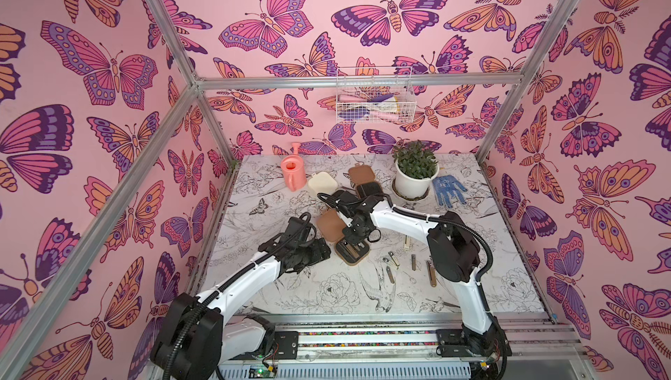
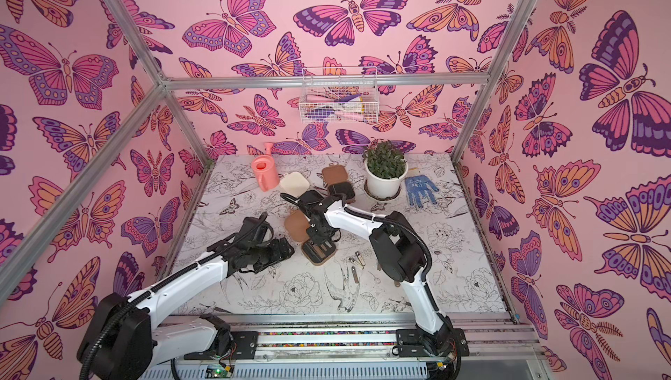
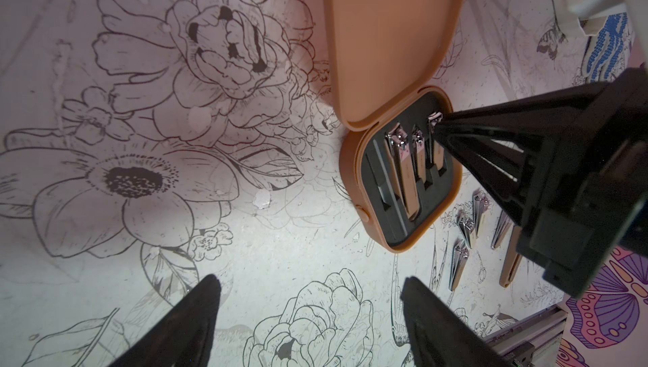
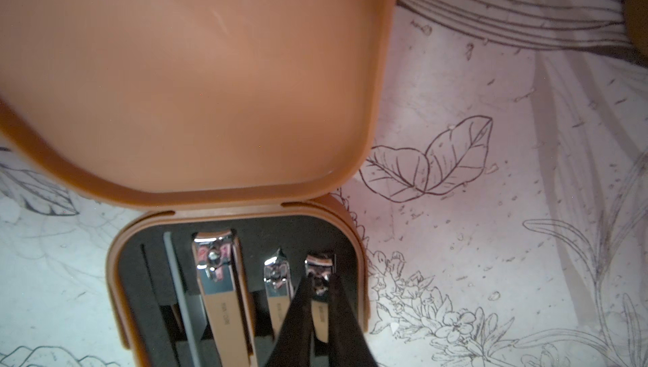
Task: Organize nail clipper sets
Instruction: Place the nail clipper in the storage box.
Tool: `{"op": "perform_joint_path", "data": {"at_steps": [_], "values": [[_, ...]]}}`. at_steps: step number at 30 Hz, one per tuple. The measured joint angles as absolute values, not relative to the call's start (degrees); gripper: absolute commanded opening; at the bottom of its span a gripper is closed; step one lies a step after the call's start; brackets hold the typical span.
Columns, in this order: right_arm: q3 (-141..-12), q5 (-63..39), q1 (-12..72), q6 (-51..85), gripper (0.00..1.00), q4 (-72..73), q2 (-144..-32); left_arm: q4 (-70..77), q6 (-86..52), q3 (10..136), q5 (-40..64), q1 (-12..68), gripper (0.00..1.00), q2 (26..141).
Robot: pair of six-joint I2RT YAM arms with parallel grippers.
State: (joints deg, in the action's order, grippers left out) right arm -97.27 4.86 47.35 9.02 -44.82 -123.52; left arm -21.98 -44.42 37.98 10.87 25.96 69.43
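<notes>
Pinching the small clipper in the tan case across its sides, right tool likely finds stiff, slick steel; left tool released

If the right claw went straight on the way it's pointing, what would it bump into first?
The right gripper pinches a small clipper in the open tan case; straight on, it likely presses into the case's black lining.

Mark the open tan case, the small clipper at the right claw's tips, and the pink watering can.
open tan case (image 3: 350, 169), left wrist view, on the base's outer wall.
small clipper (image 4: 318, 265), right wrist view, on its shiny head.
pink watering can (image 1: 295, 180), a top view, on its body.
</notes>
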Motion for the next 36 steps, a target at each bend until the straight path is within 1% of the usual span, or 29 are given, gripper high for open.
{"op": "perform_joint_path", "data": {"at_steps": [19,36], "values": [[-97.38,5.39,47.35,9.02,0.11,-44.71,-124.25,-21.98,-44.42,37.98,10.87,25.96,0.83,69.45],[-94.35,5.89,47.35,10.09,0.1,-41.32,-123.35,-21.98,-44.45,37.98,10.9,25.96,0.83,69.43]]}}
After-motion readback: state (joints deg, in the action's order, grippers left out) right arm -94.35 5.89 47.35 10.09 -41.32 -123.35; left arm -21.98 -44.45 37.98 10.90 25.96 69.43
